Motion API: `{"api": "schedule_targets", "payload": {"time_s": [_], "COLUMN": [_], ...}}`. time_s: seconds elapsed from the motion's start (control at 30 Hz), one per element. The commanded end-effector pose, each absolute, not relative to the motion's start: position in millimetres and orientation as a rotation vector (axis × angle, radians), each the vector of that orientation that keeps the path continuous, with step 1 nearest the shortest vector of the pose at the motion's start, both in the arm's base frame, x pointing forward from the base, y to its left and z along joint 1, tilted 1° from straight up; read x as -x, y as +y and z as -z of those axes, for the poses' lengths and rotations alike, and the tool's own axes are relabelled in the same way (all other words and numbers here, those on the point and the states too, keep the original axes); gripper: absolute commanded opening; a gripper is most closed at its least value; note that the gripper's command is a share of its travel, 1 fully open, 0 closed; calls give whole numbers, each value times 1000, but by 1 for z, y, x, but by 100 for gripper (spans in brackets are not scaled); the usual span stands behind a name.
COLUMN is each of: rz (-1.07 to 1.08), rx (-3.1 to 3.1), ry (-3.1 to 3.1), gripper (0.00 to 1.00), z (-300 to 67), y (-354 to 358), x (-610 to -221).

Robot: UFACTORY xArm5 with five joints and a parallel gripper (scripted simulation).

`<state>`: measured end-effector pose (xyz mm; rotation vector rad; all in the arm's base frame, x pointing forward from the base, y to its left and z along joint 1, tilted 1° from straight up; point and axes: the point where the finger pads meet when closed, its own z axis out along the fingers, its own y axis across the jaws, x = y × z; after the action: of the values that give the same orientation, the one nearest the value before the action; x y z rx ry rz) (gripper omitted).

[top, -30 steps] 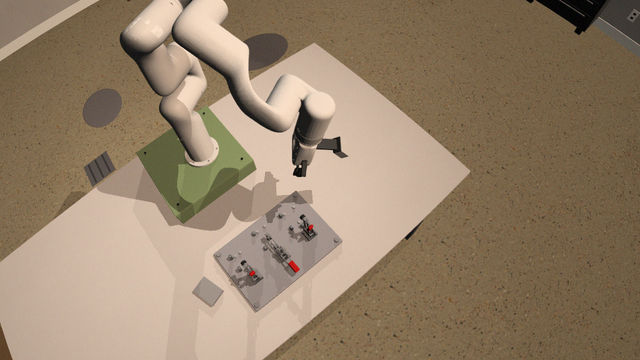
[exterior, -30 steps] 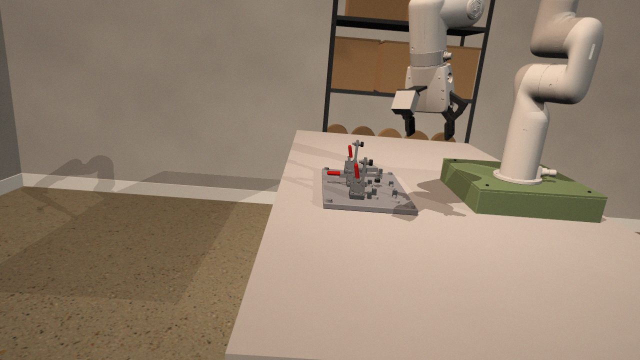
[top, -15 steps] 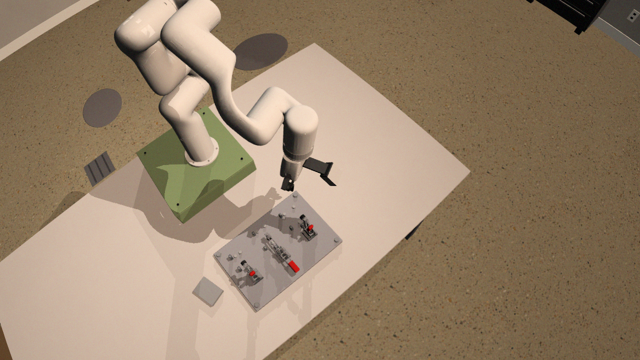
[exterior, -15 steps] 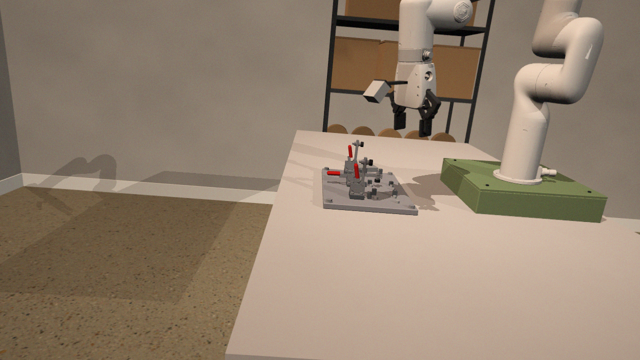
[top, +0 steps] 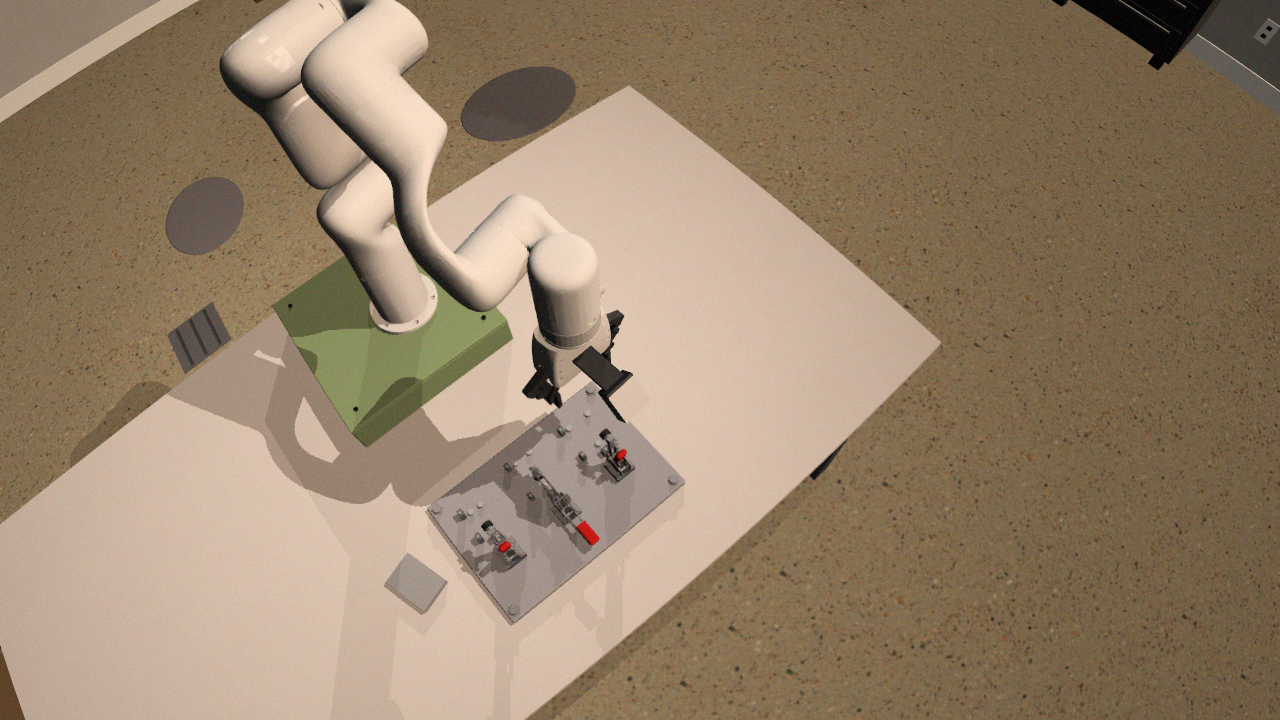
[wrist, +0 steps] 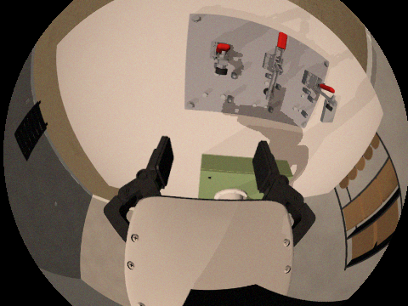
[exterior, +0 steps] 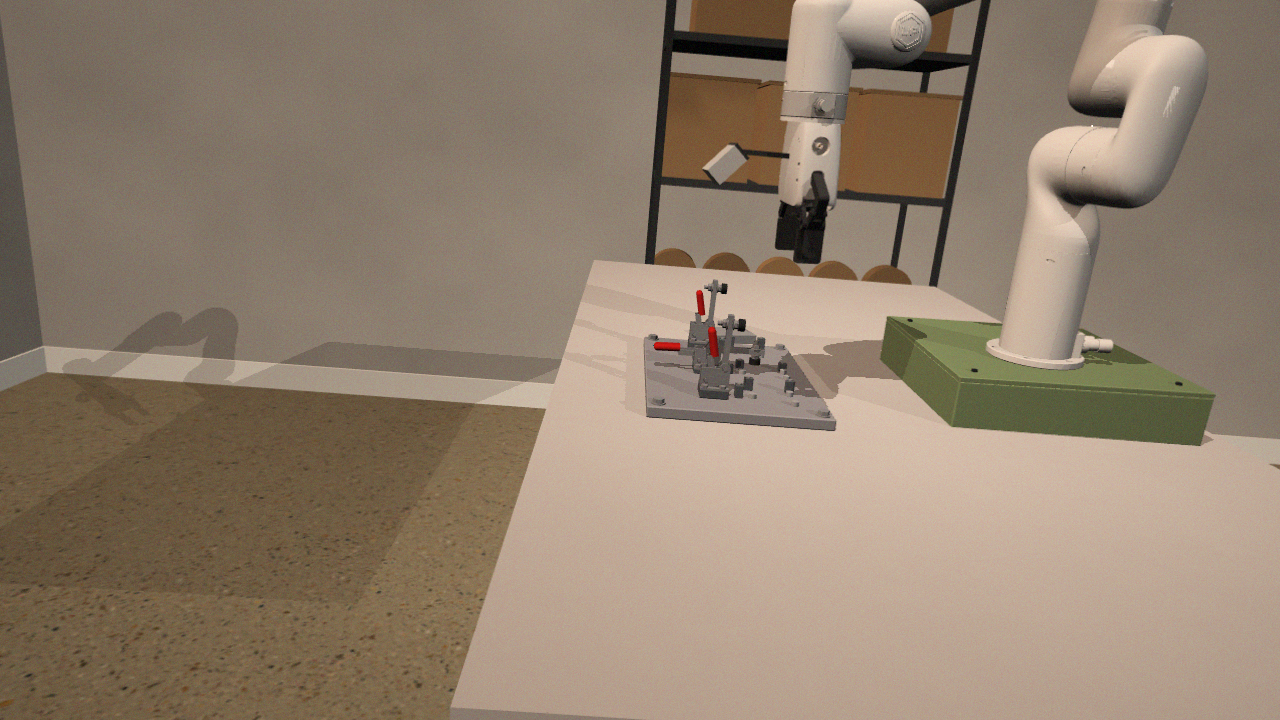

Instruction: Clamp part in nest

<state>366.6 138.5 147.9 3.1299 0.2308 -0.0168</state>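
The grey fixture plate [top: 550,502] lies on the table and carries three toggle clamps with red handles. The middle clamp's handle [top: 587,532] lies flat towards the table edge. The handles of the two outer clamps [top: 504,545] [top: 619,457] stand up. The part, a flat grey block [top: 415,582], lies on the table just off the fixture's end. It also shows in the wrist view [wrist: 328,109] and is hidden in the exterior view. My gripper [top: 577,367] [wrist: 214,148] [exterior: 801,232] hangs high above the fixture's other end, open and empty.
The arm's green base [top: 393,344] stands on the table beside the fixture [exterior: 733,380]. A shelf with cardboard boxes [exterior: 805,116] stands behind the table's far end. The fixture lies near the table's edge.
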Motion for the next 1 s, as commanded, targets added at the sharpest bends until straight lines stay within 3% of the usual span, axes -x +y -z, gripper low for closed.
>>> {"api": "schedule_targets", "payload": {"time_s": [0.0,0.57,0.6,0.97], "rz": [-21,-21,-21,-21], "rx": [-3144,-3144,-3144,-3144], "ry": [117,117,117,117], "gripper": [100,100,0,0], "z": [-150,-150,-150,-150], "y": [132,132,132,132], "x": [-372,-372,-372,-372]}}
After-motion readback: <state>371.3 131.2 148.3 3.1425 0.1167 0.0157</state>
